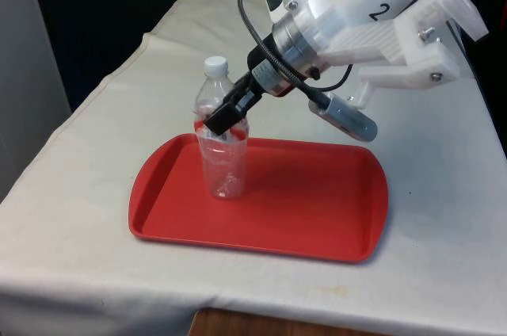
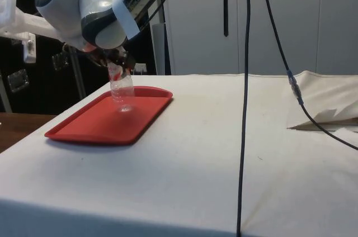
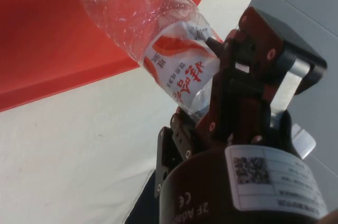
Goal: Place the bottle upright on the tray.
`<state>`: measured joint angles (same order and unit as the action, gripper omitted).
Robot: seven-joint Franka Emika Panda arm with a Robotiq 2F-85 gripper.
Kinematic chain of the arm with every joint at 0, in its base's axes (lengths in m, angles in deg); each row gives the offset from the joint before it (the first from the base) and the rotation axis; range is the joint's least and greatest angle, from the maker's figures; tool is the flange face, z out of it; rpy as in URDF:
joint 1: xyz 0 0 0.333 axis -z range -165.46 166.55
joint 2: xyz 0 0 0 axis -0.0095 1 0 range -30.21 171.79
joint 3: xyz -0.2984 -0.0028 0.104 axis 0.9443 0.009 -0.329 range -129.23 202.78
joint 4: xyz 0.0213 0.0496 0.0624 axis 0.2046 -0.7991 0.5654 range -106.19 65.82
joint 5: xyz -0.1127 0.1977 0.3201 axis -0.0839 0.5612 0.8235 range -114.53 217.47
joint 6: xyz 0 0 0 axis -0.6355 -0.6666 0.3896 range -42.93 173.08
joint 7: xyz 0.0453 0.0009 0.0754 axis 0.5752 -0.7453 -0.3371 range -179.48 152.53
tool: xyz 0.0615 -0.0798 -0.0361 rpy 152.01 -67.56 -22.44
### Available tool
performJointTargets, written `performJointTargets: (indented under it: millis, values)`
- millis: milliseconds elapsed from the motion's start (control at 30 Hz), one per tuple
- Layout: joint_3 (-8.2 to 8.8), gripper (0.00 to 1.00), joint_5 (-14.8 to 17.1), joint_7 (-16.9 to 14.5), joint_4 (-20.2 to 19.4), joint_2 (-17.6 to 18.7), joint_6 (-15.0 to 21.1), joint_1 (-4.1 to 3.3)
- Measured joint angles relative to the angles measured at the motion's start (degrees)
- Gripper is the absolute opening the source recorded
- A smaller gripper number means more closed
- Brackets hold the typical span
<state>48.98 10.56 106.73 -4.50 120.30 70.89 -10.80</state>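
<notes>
One clear bottle (image 1: 222,154) with a white cap (image 1: 215,64) stands upright on the red tray (image 1: 317,209), near the tray's end at the front view's left, its base resting on the tray floor. Both fingers of the gripper (image 1: 225,118) are clamped on the bottle at its red-and-white label (image 3: 179,65), reaching in at a slant from the front view's right. In the side view the bottle (image 2: 122,93) stands below the arm's wrist, and the tray (image 2: 95,128) lies on the white cloth (image 2: 224,153).
</notes>
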Motion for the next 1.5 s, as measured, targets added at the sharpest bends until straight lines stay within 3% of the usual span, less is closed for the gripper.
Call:
performJointTargets:
  millis: [367,500,533,600,633,800,833,1500]
  values:
    - [0.0,0.02,-0.2,0.0,0.0,0.0,-0.1,0.0]
    - [0.0,0.27,-0.2,-0.1,0.1,0.0,-0.2,0.0]
    - [0.0,0.27,-0.3,-0.1,0.2,0.0,-0.3,0.0]
    - [0.0,0.41,-0.3,-0.1,0.3,0.1,-0.3,0.0]
    - [0.0,0.56,-0.3,-0.1,0.3,0.1,-0.3,0.0]
    - [0.0,0.95,-0.3,-0.1,0.5,0.3,-0.4,0.0]
    - [0.0,0.99,-0.3,-0.1,0.5,0.3,-0.4,0.0]
    - [-0.11,1.0,-0.3,-0.1,0.7,0.5,-0.5,-0.23]
